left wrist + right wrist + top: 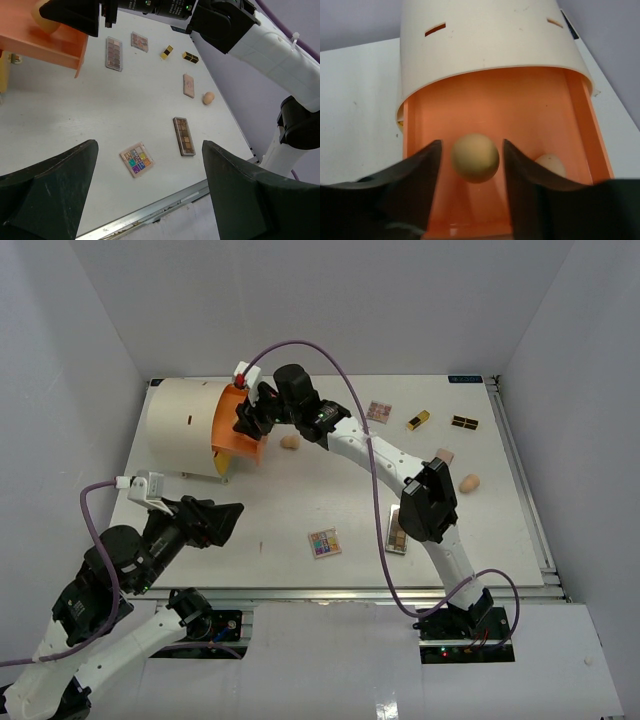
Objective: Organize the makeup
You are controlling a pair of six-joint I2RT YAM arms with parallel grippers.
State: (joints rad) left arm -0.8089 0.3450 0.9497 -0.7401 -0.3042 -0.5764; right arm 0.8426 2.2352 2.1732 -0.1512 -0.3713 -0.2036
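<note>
- From the top: the right arm is stretched far across to the back left. The right gripper (250,422) points nearly level over the orange drawer (232,445) of the round box (180,420). The left gripper (230,518) hangs near the front left, wide open and holding nothing.
- Left wrist view: the colourful palette (136,159) lies flat on the table (60,115), just ahead between the wide fingers. The left arm is the nearer one to it.
- Right wrist view: a tan sponge (475,157) sits between the right gripper's fingers, right above the drawer floor.
- A thin gap shows on each side, so the fingers look partly open and the sponge looks let go.
- A second sponge (551,165) lies in the drawer, to the right.
- I think the sponge only needs to drop straight down.
</note>
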